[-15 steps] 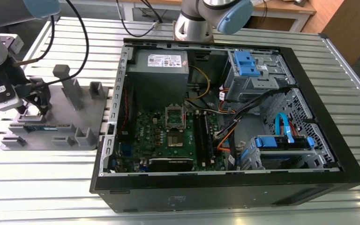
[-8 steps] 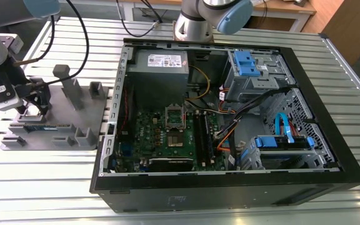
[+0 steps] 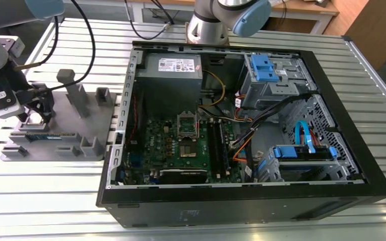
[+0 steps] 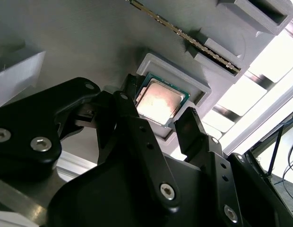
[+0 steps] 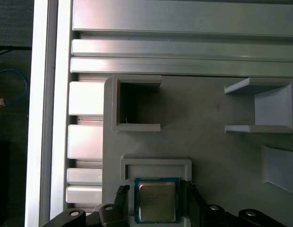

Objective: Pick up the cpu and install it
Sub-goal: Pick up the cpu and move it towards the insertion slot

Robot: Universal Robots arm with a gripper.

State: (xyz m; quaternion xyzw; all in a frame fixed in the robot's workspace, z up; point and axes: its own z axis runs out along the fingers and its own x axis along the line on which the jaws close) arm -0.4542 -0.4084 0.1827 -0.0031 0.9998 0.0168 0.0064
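End effector, second wrist view: the black end effector (image 4: pixel 159 109) is closest to the lens. Its 2 fingers (image 4: pixel 130 97) are spread a little, 1 at each side of the cpu (image 4: pixel 158 101), and by my judgement they grip nothing.
Risk, second wrist view: if the fingers close off-centre or catch the pocket wall, the cpu may tilt, jam or slip out in lifting.
Cpu, second wrist view: it lies in a shallow pocket of the grey holder (image 4: pixel 90 42), between the fingertips. A memory stick (image 4: pixel 184 35) stands in a slot nearby.
Cpu, first wrist view: the silver top (image 5: pixel 157 202) faces up, seated in the pocket, with narrow gaps to both fingers.
Exterior view: the end effector (image 3: pixel 37 119) is low over the holder on the worktop (image 3: pixel 45 201), at the exterior view's left. It is well apart from the open computer case (image 3: pixel 247 201) and its socket (image 3: pixel 186 124).
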